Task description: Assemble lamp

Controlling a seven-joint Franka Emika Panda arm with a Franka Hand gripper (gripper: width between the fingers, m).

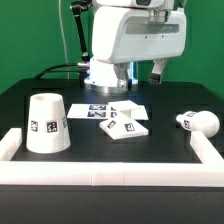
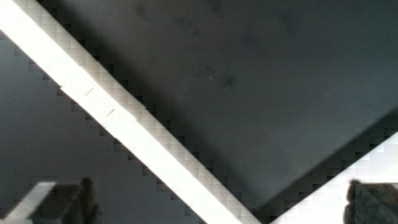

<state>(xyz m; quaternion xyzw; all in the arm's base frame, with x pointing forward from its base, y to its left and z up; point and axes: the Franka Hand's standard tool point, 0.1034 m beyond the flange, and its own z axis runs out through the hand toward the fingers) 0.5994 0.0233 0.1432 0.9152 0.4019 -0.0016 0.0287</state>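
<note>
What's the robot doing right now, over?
Gripper open, empty, up high. Shade, base, bulb separate on table. Nothing blocking them.

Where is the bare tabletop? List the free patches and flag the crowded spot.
Free: the dark table between the shade and the base; the stretch between the base and the bulb; the strip in front of the base, along the front rail. Crowded: the middle, where the base lies right by the marker board.
</note>
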